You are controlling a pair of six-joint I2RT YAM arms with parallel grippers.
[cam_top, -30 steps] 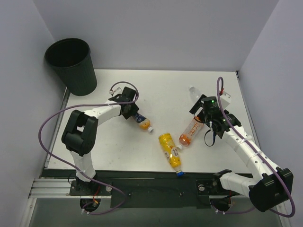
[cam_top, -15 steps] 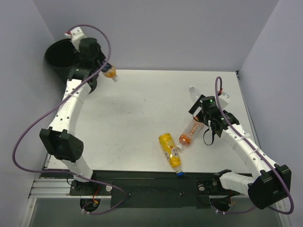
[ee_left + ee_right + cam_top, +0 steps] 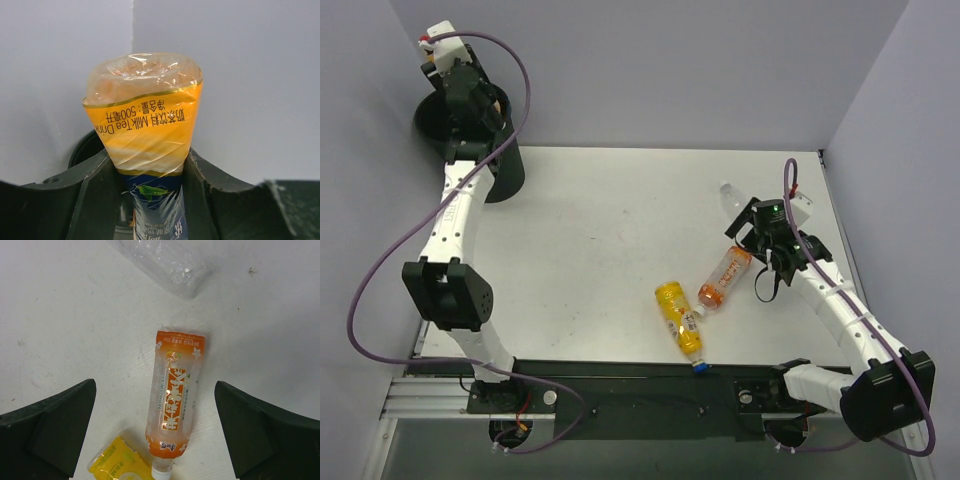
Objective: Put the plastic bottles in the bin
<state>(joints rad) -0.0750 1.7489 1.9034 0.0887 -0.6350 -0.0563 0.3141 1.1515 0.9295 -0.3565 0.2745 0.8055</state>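
My left gripper (image 3: 478, 100) is raised over the mouth of the black bin (image 3: 508, 172) at the back left. It is shut on an orange-yellow milk tea bottle (image 3: 145, 125), gripped between both fingers (image 3: 95, 185) with its base pointing toward the camera. My right gripper (image 3: 761, 252) hangs open above an orange bottle (image 3: 175, 395) that lies on the table between its fingertips without touching them. A yellow bottle (image 3: 678, 315) with a blue cap lies beside it. A clear bottle (image 3: 730, 193) lies just beyond.
Grey walls close in the white table (image 3: 600, 230) at the back and on both sides. The bin stands off the table's back left corner against the walls. A black rail (image 3: 640, 395) with the arm bases runs along the near edge.
The left arm lifted its bottle off the table and swung it up and back left, to above the bin. The right gripper stayed nearly still over the orange bottle.
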